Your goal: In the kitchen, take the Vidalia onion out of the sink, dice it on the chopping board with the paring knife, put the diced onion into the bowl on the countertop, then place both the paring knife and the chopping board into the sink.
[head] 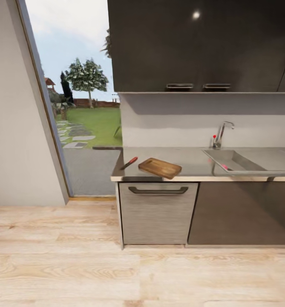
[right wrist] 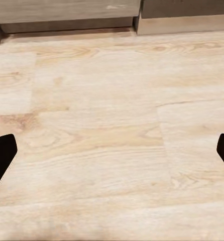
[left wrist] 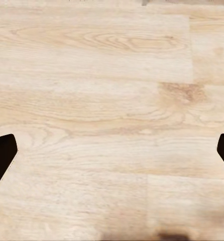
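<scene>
Both jaws spread wide and empty: left gripper [left wrist: 112,153] and right gripper [right wrist: 112,153] face bare wooden floor [left wrist: 112,90], far from the countertop [head: 189,160]. Relative to the chopping board [head: 159,167]: paring knife [head: 129,163] just left; sink [head: 238,162] with faucet [head: 221,133] right

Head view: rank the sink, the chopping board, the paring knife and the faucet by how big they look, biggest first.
1. sink, though it runs off the picture's edge
2. chopping board
3 and 4. faucet and paring knife look about alike in length, so I won't rank them; the faucet stands farther back.
</scene>
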Motion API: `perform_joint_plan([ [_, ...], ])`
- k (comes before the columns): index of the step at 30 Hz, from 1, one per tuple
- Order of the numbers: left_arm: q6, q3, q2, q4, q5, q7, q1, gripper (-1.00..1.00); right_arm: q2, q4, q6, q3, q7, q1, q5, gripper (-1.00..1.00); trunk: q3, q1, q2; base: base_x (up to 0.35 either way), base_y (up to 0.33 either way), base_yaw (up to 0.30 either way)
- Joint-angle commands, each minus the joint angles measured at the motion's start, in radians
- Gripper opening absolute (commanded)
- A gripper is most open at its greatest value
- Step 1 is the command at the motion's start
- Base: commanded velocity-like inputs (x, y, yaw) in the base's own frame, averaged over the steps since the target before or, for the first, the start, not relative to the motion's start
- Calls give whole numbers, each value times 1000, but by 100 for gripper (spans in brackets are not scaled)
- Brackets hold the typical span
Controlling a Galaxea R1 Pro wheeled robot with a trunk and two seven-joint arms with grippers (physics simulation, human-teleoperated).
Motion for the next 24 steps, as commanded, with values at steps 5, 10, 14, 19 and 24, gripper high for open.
perform_joint_plan([
  [5,-1,4,-1,-1,-1,-1,0,100,1,-1,-1,0,0,0,-3,100,-1,0,0,132,116,0],
  [10,-1,4,-1,-1,-1,-1,0,100,1,6,-1,0,0,0,-3,100,-1,0,0,83,15,0],
  [14,-1,4,-1,-1,-1,-1,0,100,1,16,-2,0,0,0,-2,100,-1,0,0,51,3,0],
  [19,-1,4,1,-1,-1,-1,0,100,-1,-2,-5,0,-5,0,3,100,-1,0,0,10,1,0],
  [24,-1,4,1,-1,-1,-1,0,100,0,-171,31,0,-75,0,6,100,-1,0,0,1,0,0],
])
